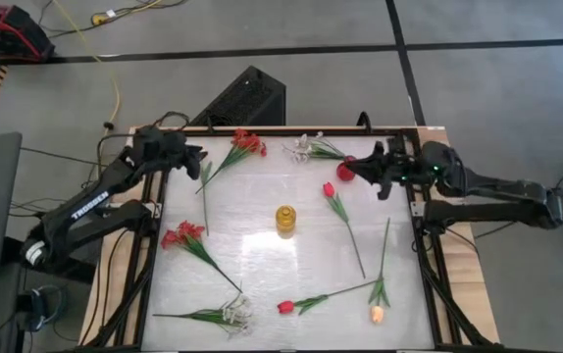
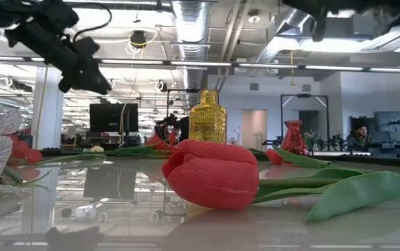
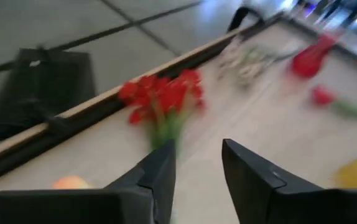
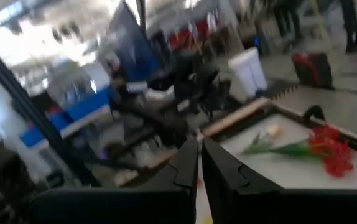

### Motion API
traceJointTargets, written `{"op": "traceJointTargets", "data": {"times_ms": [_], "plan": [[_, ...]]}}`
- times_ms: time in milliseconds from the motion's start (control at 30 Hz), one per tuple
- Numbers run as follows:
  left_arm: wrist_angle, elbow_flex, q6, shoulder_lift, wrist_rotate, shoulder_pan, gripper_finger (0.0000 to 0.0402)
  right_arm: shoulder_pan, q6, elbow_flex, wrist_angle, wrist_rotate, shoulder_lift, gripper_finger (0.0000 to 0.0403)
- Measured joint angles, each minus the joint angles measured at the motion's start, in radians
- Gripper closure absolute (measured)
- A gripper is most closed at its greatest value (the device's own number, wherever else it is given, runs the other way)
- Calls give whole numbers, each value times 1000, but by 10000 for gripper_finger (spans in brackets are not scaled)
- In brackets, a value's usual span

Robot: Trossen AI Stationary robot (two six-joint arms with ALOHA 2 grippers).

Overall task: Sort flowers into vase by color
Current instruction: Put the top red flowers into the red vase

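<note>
Bright overhead light glares off the glossy table [image 1: 262, 226]; both wrist views are motion-blurred.

You get the high view straight down on the amber vase [image 1: 284, 218] at table centre. Low view sits at tabletop height, close behind a red tulip [image 2: 212, 174], facing that vase [image 2: 208, 116]. Wrist views look past each arm's fingers.

A vase [image 1: 284, 219] is set at the table's [image 1: 262, 265] centre, with flowers [image 1: 191, 241] scattered around it from twelve through nine o'clock.
</note>
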Motion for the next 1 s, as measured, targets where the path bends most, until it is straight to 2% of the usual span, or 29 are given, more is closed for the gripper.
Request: {"op": "traceJointTargets", "data": {"times_ms": [67,167,367,567,733,933,1000], "plan": [[-17,1,43,53,-59,0,257,1,-36,73,-103,12,44,352],[0,2,48,145,-73,-7,231,0,-80,149,-185,23,109,352],[33,2,3,345,-105,-63,199,3,-135,211,-192,7,199,335],[88,2,20,472,-200,-144,198,0,-137,216,-220,-20,237,280],[126,2,42,553,-207,-176,198,-5,-137,216,-233,-20,247,233],[178,5,75,678,-233,-209,199,-5,-163,216,-231,-19,246,215],[178,15,64,701,-237,-217,211,-5,-163,216,-231,-19,246,216]]}}
